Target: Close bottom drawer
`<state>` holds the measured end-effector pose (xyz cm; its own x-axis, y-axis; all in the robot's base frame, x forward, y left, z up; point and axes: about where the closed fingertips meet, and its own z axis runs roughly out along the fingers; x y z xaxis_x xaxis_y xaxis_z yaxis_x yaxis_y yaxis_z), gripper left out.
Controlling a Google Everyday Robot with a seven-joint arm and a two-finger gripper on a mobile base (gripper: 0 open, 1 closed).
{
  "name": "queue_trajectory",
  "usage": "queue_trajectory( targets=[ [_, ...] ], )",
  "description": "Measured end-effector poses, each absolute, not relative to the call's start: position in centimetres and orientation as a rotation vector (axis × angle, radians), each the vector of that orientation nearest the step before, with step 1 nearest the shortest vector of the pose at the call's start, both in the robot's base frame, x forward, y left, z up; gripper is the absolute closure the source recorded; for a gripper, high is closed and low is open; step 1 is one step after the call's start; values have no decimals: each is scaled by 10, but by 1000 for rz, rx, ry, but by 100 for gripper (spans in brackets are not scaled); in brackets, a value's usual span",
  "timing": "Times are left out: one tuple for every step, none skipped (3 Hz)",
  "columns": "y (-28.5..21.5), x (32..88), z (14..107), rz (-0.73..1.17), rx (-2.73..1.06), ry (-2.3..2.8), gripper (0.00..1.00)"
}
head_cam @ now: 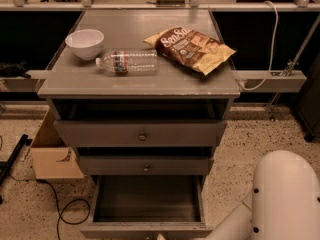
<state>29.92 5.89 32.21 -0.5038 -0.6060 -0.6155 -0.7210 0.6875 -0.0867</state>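
Bench (140, 81) top: one white bowl (85, 43), one plastic bottle (127, 62), one chip bag (190, 48) marked "Sen…". Beneath the top: three grey drawers (142, 133); bottom drawer (147, 204) pulled out. One hand (160, 237) at its front edge; grip cannot be told.

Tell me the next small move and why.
Probably press the gripper forward against the front of the bottom drawer: the drawer stands pulled out, its inside showing, and the gripper sits at the picture's lower edge, right by that front.

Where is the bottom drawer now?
The bottom drawer stands open low in the view, under the middle drawer; the gripper barely shows at the bottom edge, before its front.
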Motion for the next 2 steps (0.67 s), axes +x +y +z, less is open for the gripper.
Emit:
queue_trajectory(
  targets=[
    [58, 313, 304, 271, -1013, 2316, 0],
    [54, 332, 282, 278, -1003, 2370, 0]
  ],
)
